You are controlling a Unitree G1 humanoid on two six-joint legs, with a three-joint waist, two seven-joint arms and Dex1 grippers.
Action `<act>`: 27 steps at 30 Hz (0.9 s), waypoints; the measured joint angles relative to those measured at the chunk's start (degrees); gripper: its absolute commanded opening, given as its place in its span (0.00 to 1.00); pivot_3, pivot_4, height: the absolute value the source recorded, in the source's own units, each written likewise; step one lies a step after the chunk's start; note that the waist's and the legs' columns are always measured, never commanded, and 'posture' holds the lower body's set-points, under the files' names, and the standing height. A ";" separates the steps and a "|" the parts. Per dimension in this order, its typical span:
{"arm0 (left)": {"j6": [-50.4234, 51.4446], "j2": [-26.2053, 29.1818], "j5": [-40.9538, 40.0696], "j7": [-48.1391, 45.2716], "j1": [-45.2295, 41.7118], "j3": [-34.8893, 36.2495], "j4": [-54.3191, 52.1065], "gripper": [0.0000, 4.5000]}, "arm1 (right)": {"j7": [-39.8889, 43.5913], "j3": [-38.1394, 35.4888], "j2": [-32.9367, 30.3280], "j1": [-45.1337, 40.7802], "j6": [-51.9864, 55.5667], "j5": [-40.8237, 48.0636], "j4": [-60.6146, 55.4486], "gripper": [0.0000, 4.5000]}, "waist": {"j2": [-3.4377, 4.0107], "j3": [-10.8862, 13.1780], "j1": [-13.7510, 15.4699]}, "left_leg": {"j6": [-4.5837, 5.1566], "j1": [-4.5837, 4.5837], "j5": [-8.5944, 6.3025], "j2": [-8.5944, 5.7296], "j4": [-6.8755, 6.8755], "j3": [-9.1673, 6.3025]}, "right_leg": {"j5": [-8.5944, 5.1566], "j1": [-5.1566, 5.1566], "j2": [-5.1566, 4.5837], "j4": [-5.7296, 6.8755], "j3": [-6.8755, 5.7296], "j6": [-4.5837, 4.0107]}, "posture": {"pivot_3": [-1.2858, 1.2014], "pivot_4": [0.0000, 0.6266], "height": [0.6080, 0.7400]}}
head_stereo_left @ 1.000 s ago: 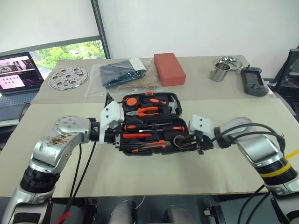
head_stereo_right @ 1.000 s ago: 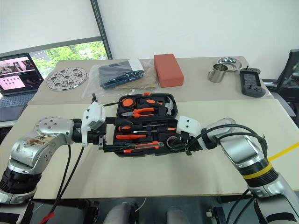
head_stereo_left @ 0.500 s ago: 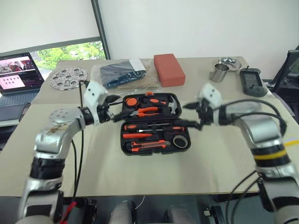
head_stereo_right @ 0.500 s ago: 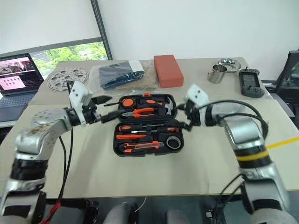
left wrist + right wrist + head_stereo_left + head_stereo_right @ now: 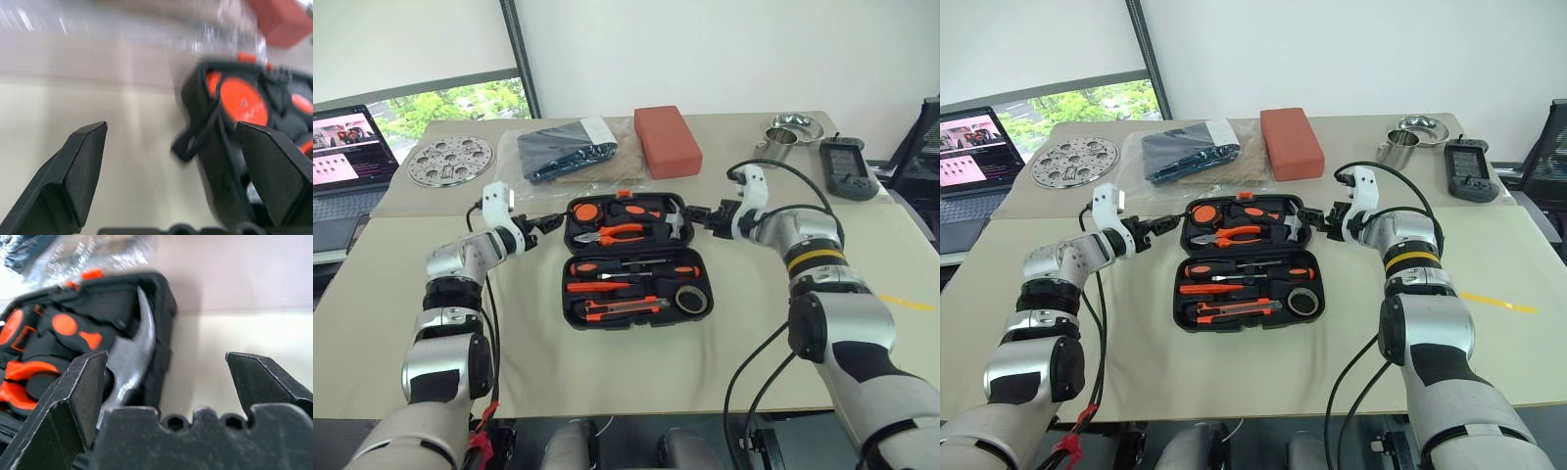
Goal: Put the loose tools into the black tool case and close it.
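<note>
The black tool case (image 5: pixel 628 258) lay open mid-table with the orange-and-black tools (image 5: pixel 625 288) and tape roll (image 5: pixel 691 299) slotted inside. Left gripper (image 5: pixel 541 223) and right gripper (image 5: pixel 697 213) flanked its far half, both spread wide, holding nothing.

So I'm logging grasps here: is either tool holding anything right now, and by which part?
Nothing is held. The left tool and right tool are both open, one at each side of the far half of the open black plastic tool case.
</note>
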 measured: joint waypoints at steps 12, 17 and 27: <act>-5.44 -0.06 2.33 -5.45 -6.88 -0.05 13.67 1.00 | 3.31 -0.36 1.35 -2.31 -2.63 -1.24 4.27 0.32 | 0.00 0.00 -1.27 | -0.10 0.10 0.07 0.02 0.02 -0.18 | -0.01 0.00 0.01 0.18 -0.05 0.01 | 0.52 0.24 1.00; -7.89 -0.37 3.52 -3.97 -7.29 0.11 16.15 1.00 | 3.68 -0.31 1.23 -2.31 -3.66 -2.77 4.84 0.00 | 0.00 0.00 -1.53 | -0.10 0.11 0.07 0.04 0.02 -0.21 | -0.01 -0.02 0.03 0.20 -0.05 0.01 | 0.52 0.24 1.00; -10.13 -0.79 4.59 -0.73 -8.62 1.33 19.59 0.67 | 4.22 -0.35 1.29 -2.31 -4.11 -3.46 5.11 0.00 | 0.00 0.00 -1.60 | -0.11 0.14 0.07 0.04 0.02 -0.22 | -0.01 -0.02 0.03 0.22 -0.04 0.01 | 0.52 0.24 1.00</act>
